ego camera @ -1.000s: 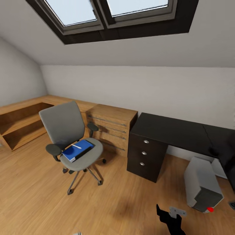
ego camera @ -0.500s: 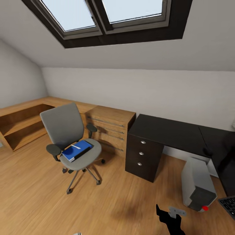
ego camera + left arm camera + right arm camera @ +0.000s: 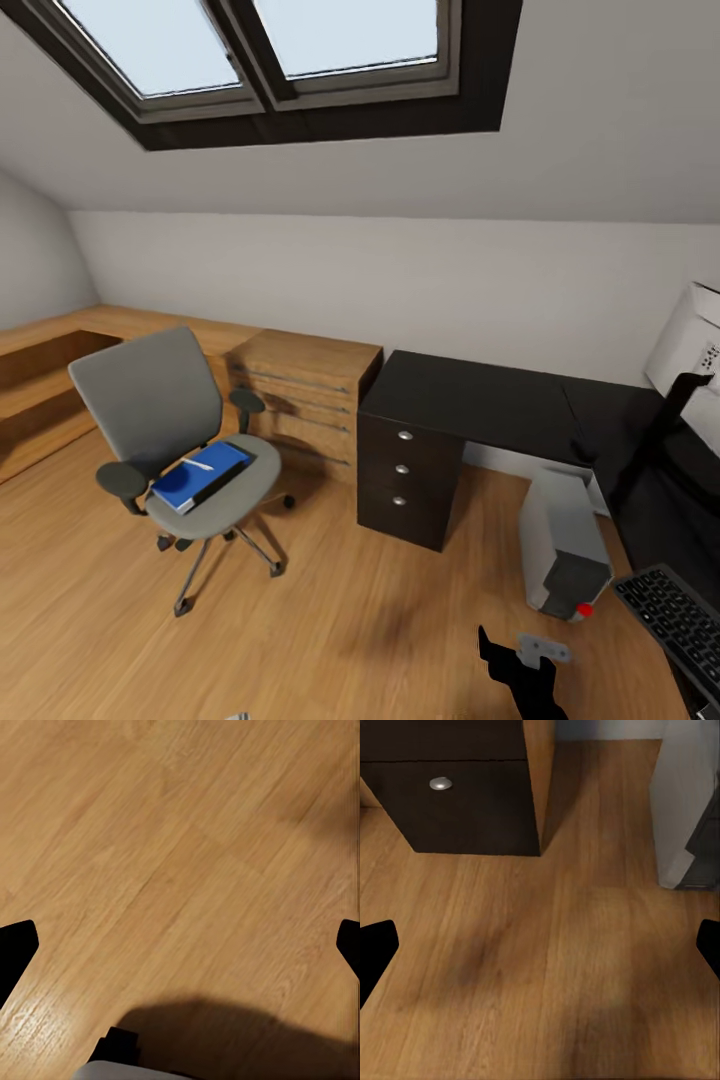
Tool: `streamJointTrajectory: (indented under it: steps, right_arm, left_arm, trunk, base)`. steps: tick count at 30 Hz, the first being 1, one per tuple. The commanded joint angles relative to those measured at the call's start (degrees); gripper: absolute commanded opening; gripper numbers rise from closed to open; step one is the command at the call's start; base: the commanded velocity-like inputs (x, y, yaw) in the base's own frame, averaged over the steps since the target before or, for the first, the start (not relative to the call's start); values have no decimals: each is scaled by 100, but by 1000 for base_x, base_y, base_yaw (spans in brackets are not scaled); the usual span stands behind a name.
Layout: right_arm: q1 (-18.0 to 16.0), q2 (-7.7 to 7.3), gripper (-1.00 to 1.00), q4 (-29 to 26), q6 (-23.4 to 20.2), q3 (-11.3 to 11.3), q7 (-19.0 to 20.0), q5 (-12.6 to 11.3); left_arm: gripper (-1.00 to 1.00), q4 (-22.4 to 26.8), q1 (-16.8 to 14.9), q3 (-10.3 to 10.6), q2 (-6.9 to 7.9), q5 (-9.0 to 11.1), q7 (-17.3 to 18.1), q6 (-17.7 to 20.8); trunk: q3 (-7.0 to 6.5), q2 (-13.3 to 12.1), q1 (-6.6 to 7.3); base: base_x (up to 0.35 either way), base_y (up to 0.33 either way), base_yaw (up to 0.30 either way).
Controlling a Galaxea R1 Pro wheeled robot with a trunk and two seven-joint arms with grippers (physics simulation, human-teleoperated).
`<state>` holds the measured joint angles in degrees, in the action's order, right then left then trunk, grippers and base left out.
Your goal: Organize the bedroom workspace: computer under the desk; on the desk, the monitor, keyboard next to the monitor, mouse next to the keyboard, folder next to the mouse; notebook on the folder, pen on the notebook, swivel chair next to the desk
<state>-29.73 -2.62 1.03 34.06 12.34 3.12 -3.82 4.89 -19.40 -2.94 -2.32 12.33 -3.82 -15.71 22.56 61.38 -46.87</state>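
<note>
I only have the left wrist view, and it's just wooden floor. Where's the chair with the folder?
Observer: In the head view the chair stands at the left, apart from the desk, with the blue folder flat on its seat.
Operator: What's near the desk's drawers?
Observer: A grey computer stands on the floor to their right.
Operator: Anything else over there?
Observer: A dark keyboard lies at the lower right edge; I cannot tell what it rests on.

I see an attic room: sloped white ceiling (image 3: 600, 150), skylight (image 3: 270, 50) (daylight), wood floor (image 3: 350, 620), oak chest (image 3: 300, 400), low oak shelving (image 3: 40, 370) along the left wall.
</note>
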Motion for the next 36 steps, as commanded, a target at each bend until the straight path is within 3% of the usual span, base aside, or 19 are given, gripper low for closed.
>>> streamJointTrajectory:
  steps: [1,10,18,29,36]
  right_arm:
    - [-6,-1,100,11,22,10,34,-40]
    - [-6,9,100,11,22,11,32,-40]
    - [0,42,100,11,214,13,31,-40]
    - [93,76,100,8,567,12,31,-40]
    - [99,77,100,11,687,13,31,-40]
  left_arm:
    - [100,-3,-3,-25,-3,-1,-5,-18]
    - [100,-5,-3,-25,2,-2,-5,-20]
    - [100,-5,-3,-23,3,-2,-4,-20]
    - [100,-5,-3,-29,3,-2,-4,-28]
    - [100,-5,-3,-24,3,-2,-6,-28]
  trunk:
    - [-13,-38,22]
    - [-216,-399,220]
    - [-286,-399,220]
    - [-585,-840,462]
    - [-650,-840,462]
  base:
    - [0,0,-256]
    - [0,0,-177]
    - [0,0,-21]
    - [0,0,-1]
    - [0,0,0]
